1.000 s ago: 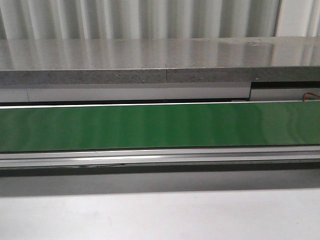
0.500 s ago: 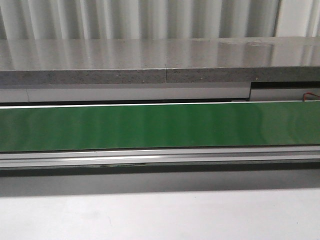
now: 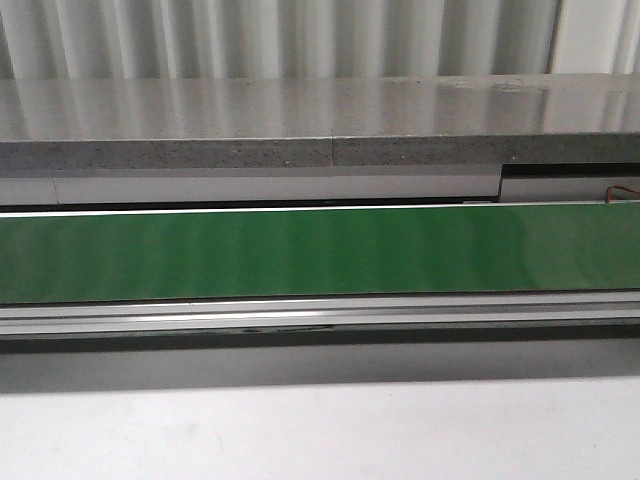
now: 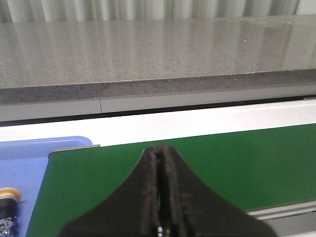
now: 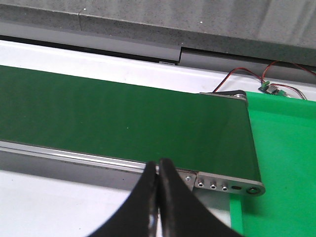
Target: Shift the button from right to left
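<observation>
No button lies on the green belt point(image 3: 320, 250) in the front view, and neither gripper shows there. In the left wrist view my left gripper point(image 4: 160, 148) is shut and empty, above the belt's left end point(image 4: 222, 163). At the edge of that view a small piece with a yellow-orange ring point(image 4: 8, 194), partly cut off, lies in a blue tray point(image 4: 29, 158); it looks like a button. In the right wrist view my right gripper point(image 5: 159, 163) is shut and empty, over the belt's near rail point(image 5: 74, 157) close to its right end.
A grey stone ledge point(image 3: 320, 120) runs behind the belt. A bright green tray point(image 5: 281, 163) lies past the belt's right end, with a small board on red and black wires point(image 5: 266, 86) behind it. White tabletop point(image 3: 320, 430) lies in front of the belt.
</observation>
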You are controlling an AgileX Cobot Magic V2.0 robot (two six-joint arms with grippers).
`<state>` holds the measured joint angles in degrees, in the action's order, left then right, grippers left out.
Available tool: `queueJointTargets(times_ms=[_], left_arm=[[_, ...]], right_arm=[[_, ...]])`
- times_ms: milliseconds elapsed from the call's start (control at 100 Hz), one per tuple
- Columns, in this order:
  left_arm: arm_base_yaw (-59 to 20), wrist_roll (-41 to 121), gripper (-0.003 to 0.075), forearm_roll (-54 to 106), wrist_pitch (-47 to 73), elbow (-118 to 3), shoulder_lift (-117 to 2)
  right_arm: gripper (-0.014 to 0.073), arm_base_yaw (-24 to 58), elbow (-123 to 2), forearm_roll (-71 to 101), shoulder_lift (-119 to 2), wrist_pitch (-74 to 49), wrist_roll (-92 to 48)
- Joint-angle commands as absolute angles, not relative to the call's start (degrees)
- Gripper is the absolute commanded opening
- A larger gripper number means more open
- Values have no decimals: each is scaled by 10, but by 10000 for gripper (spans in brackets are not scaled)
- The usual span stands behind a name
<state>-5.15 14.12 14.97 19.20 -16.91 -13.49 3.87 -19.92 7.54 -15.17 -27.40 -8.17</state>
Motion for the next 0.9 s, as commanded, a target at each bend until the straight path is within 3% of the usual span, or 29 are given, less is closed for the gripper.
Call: queueJointTargets(times_ms=[0, 340, 580, 890], left_arm=[[-56, 137, -21, 159, 142, -174, -122], [-47, 127, -21, 154, 92, -126, -91], [-22, 29, -21, 24, 78, -81, -53], [-22, 29, -21, 29, 10, 12, 17]], right_arm=[[-67, 38, -213, 73, -156, -229, -87], [-67, 38, -213, 73, -156, -229, -87], [-67, 38, -213, 73, -156, -229, -87], [-67, 38, -213, 73, -156, -229, -87]])
